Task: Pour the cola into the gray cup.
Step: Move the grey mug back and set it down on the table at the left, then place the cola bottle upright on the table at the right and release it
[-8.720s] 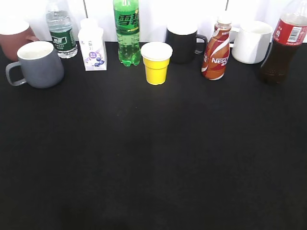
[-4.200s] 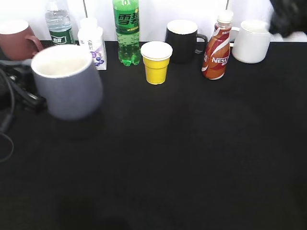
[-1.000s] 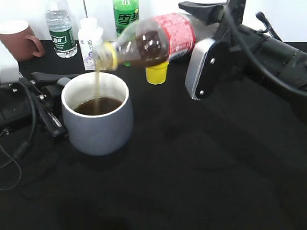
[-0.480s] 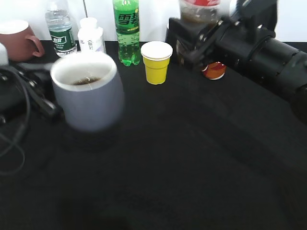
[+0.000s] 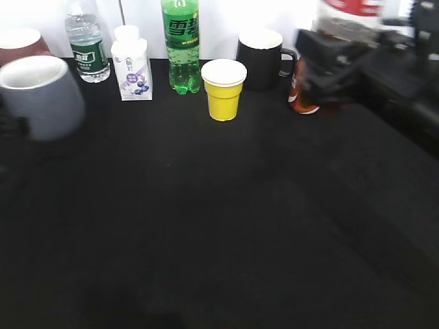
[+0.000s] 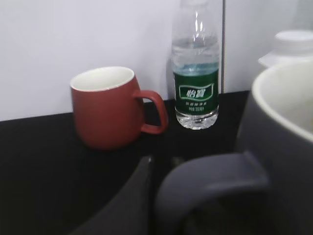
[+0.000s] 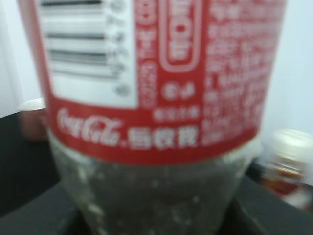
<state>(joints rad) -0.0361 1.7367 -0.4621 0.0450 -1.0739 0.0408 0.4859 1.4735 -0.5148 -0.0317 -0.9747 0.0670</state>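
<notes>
1. Cola bottle (image 5: 348, 20) is held upright above the right side of the table (image 5: 219, 226), blurred in the exterior view, its red label at the top edge of the picture
2. Right gripper (image 5: 329, 65) is clamped on the cola bottle's lower body; in the right wrist view the red label (image 7: 161, 73) and the clear lower part fill the picture, with the dark fingers (image 7: 44, 210) pressed to either side
3. Gray cup (image 5: 40, 96) is at the far left of the table, upright, blurred, its whitish inside showing; what it holds cannot be seen from here
4. Left gripper (image 6: 146, 196) is at the gray cup's handle (image 6: 210, 183) in the left wrist view; one dark finger lies just beside the handle loop, and the fingers are clamped on it
5. Reddish-brown mug (image 6: 110, 107) stands behind the gray cup, near a water bottle with a green label (image 6: 196, 73)
6. Along the back of the table stand a white carton (image 5: 132, 63), a green soda bottle (image 5: 181, 42), a yellow cup (image 5: 223, 89) slightly forward, and a black mug (image 5: 260, 58)
7. Nescafe bottle (image 5: 299, 92) is partly hidden behind the right gripper
</notes>
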